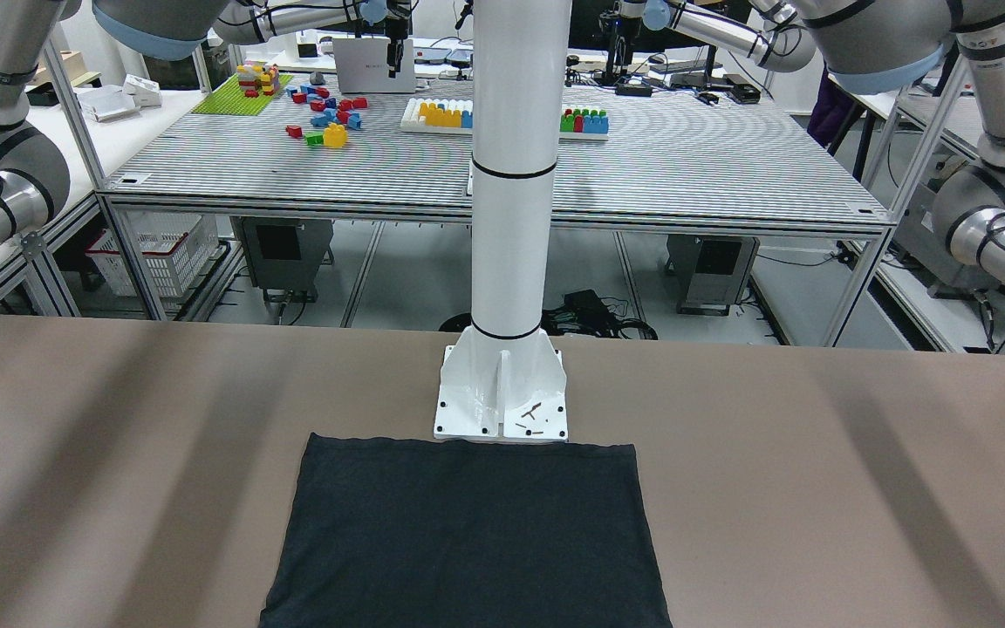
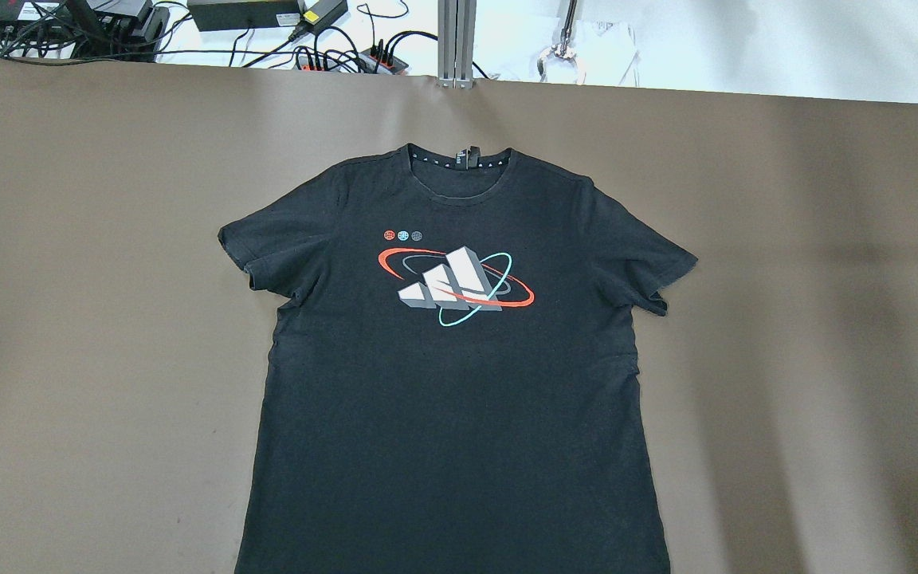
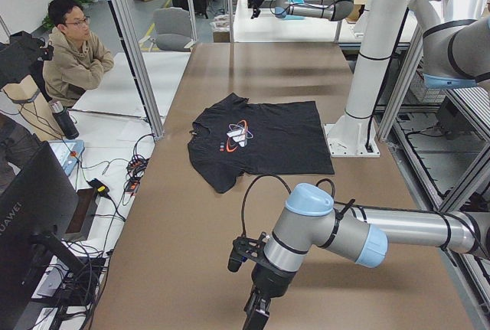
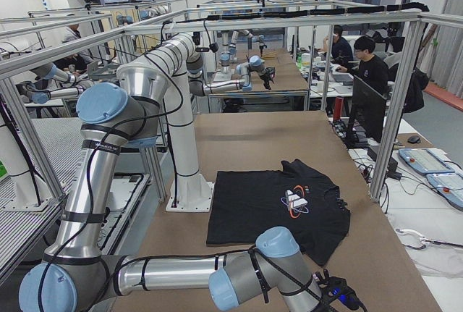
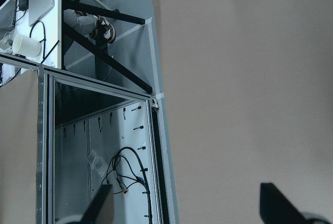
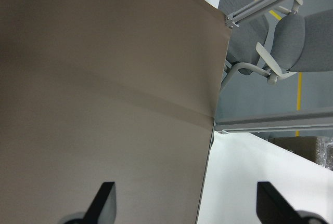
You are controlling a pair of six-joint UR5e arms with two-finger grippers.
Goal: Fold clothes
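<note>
T-shirt (image 2: 459, 399): black, soft light knit, likely limp; flat, print up, at the middle of the surface (image 2: 68, 319), hem by the post (image 1: 511, 218); best taken at sleeve or hem corners. Left gripper (image 5: 187, 208) and right gripper (image 6: 184, 203): both spread, empty, well apart from it. Surface brown, matt; lab benches (image 1: 686, 166) and seated people (image 3: 73, 58) around.

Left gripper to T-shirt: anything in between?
Nothing. In the exterior left view, only bare brown tabletop lies between the left gripper and the T-shirt.
</note>
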